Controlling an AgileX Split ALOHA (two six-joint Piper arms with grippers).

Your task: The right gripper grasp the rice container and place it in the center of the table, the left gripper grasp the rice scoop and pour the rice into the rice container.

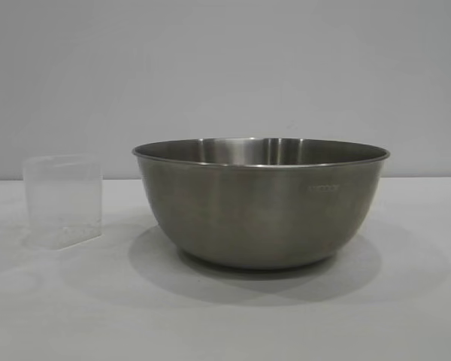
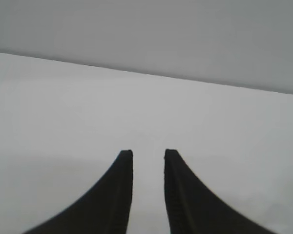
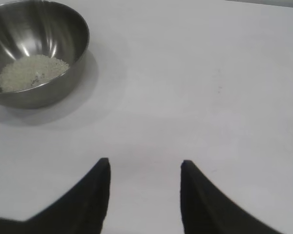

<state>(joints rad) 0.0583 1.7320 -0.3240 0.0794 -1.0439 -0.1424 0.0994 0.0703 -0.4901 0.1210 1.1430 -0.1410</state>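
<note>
Both hands are apart and empty: my right hand [image 3: 144, 168] and left hand [image 2: 148, 155] hover over bare counter [image 3: 195, 87]. Rice [image 3: 31, 70] lies in the rice container [image 1: 261, 203]; the rice scoop [image 1: 63, 201] beside it looks nearly emptied, so pouring seems done.

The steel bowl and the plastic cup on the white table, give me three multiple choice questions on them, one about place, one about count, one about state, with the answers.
1. Where is the rice?
A. In the rice container
B. Heaped in the rice scoop
C. Spilled on the table

2. How many vessels stand on the table in the exterior view?
A. One
B. Two
C. Four

3. What are the right gripper and left gripper doing?
A. Both clamp the bowl's rim
B. One lifts the scoop
C. Both are empty, fingers apart

Answers:
1 A, the right wrist view shows the white grains piled on the bowl's floor.
2 B, only the bowl and the upright scoop beside it appear.
3 C, each wrist view shows only bare table between its fingers, well clear of both vessels.
</note>
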